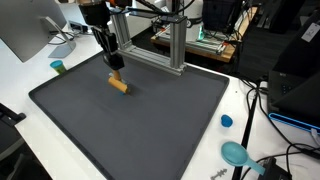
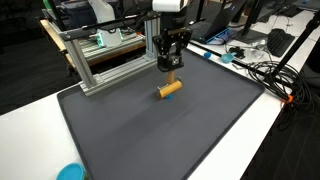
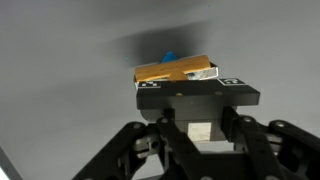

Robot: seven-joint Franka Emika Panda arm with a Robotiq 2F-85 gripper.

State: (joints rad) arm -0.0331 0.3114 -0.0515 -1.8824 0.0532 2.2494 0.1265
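The gripper is seen poised over a dark mat, its jaws closed on the handle of a wooden roller. In the wrist view the roller is shown lying crosswise just beyond the two fingertips, with a small blue shape, too blurred to be identified, glimpsed just behind it at 12 o'clock. The roller is held clear of the mat. In an exterior view the roller is seen toward 11 o'clock over the mat; in the other it is found near the mat's middle, toward 12 o'clock, directly beneath the gripper. An aluminium frame is set at the mat's far edge, at 1 o'clock from the roller. A blue cap and a teal scoop are left on the white table at 4 o'clock, well apart from the roller, and a green cup is seen at 9 o'clock
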